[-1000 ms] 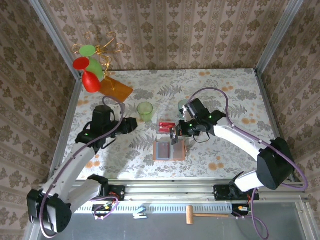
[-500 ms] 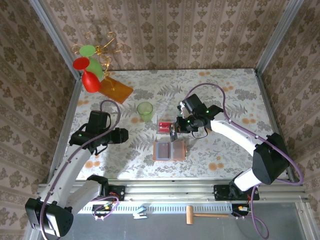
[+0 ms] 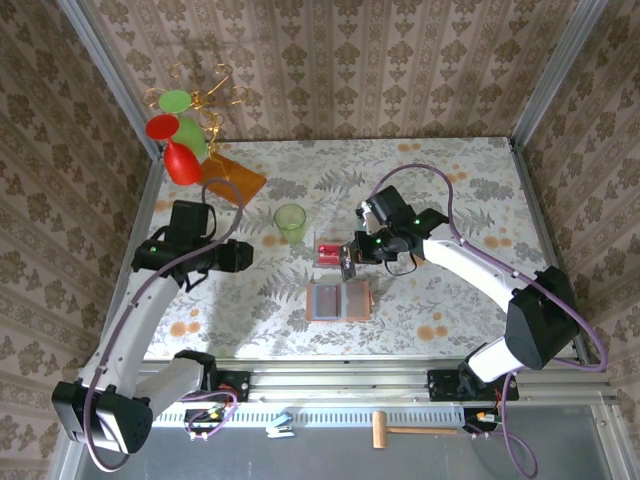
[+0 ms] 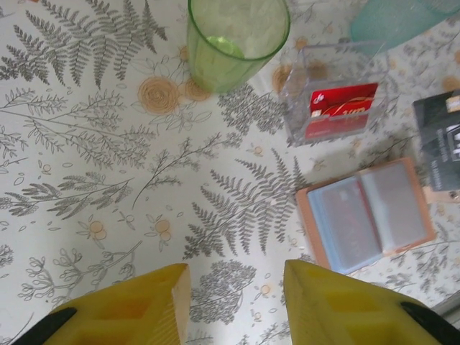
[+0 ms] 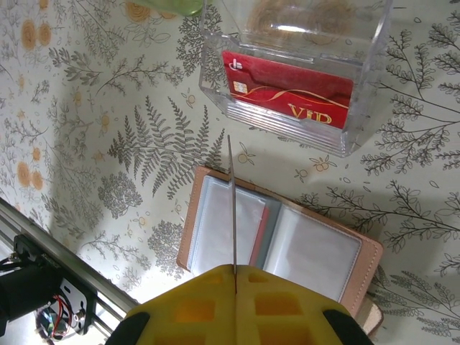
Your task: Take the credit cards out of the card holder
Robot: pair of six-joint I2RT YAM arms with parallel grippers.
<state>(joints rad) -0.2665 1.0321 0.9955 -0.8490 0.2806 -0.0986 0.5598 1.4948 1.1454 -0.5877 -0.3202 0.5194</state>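
We see right tool [image 5: 235,277] clamped on a credit card [image 5: 232,208], held edge-on just above open card holder [image 5: 316,255] mid-table; left tool [image 4: 233,287] part-open, empty.

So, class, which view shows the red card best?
Right wrist: the red card is large, its VIP lettering readable inside the clear box. Left wrist shows the card smaller, slanted; top external, a tiny red patch.

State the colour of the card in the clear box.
Red card, gold lettering; right wrist view.
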